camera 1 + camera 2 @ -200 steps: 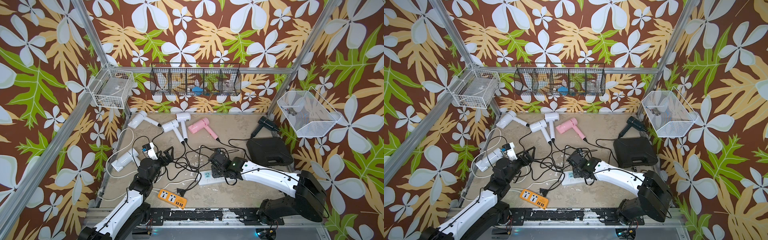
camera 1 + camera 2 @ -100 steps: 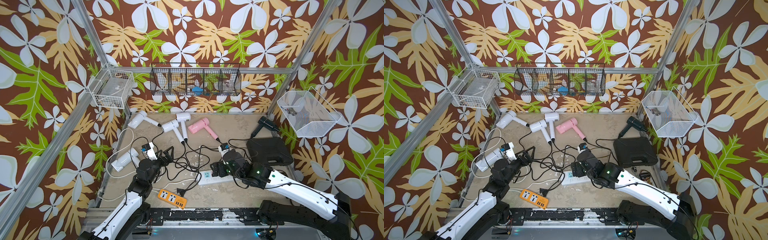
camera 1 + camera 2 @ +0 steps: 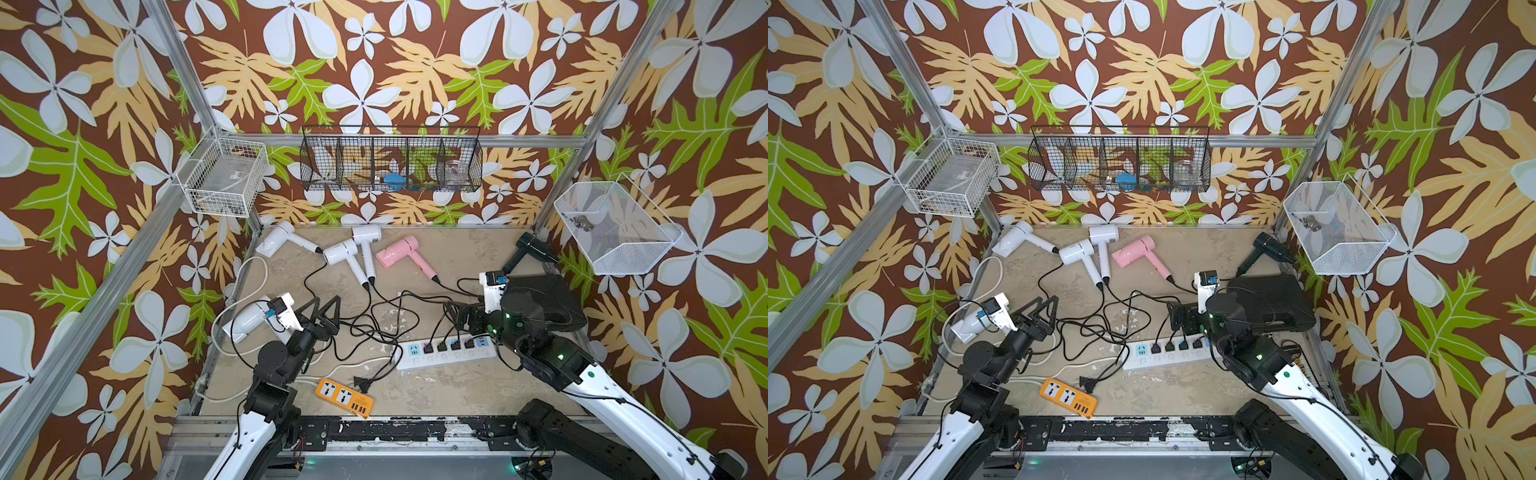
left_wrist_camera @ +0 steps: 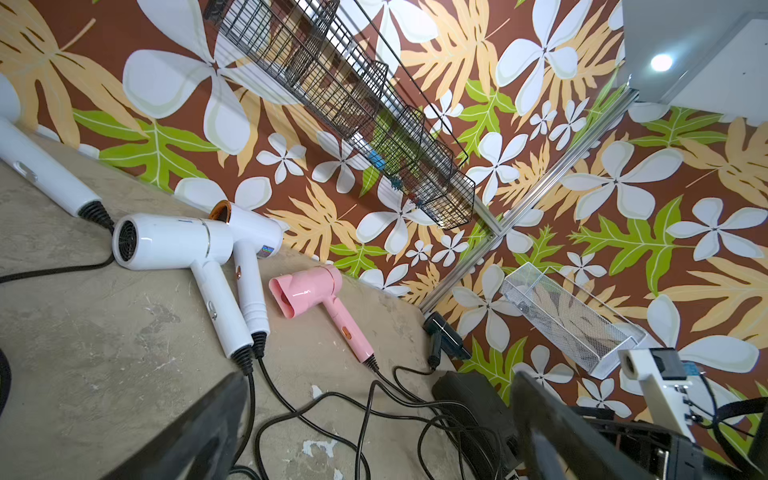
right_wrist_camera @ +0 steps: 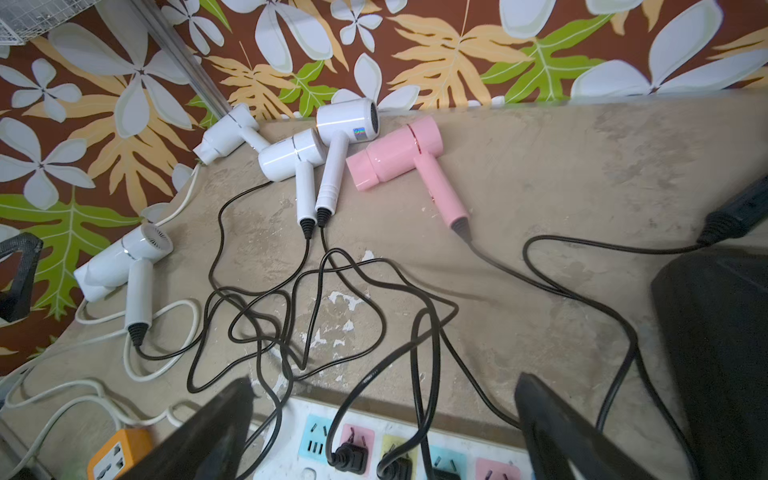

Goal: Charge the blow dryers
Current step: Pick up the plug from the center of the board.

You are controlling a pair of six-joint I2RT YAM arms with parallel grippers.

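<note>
All six dryers lie flat on the table (image 3: pixel 457 249). Along the back wall, the corner dryer (image 3: pixel 274 243) has its handle running to the right. The second white dryer (image 3: pixel 340 252) and third white dryer (image 3: pixel 366 234) sit just beside each other. Their handles point toward the robot, and the second's slants rightward. The pink dryer (image 3: pixel 395 251) lies just right of them, nozzle toward the left, handle slanting right and toward the robot. The black dryer (image 3: pixel 534 247) is in the back right corner, behind the case (image 3: pixel 1283 303), with its handle pointing left and nearward. The near white dryer (image 3: pixel 245 322) lies at the left edge with its barrel on a diagonal, partly hidden by the left arm. In the right wrist view its handle points nearward.

Cords (image 3: pixel 361 328) tangle mid-table. Four plugs sit in the strip (image 3: pixel 449 353). A loose plug (image 3: pixel 360 382) lies beside the orange strip (image 3: pixel 344 397).

The left gripper (image 3: pixel 322 309) hovers at the tangle's left edge, fingers spread wide, gripping nothing. The right gripper (image 5: pixel 384 380) hangs above the strip's plugs, fingers also wide apart and empty.
</note>
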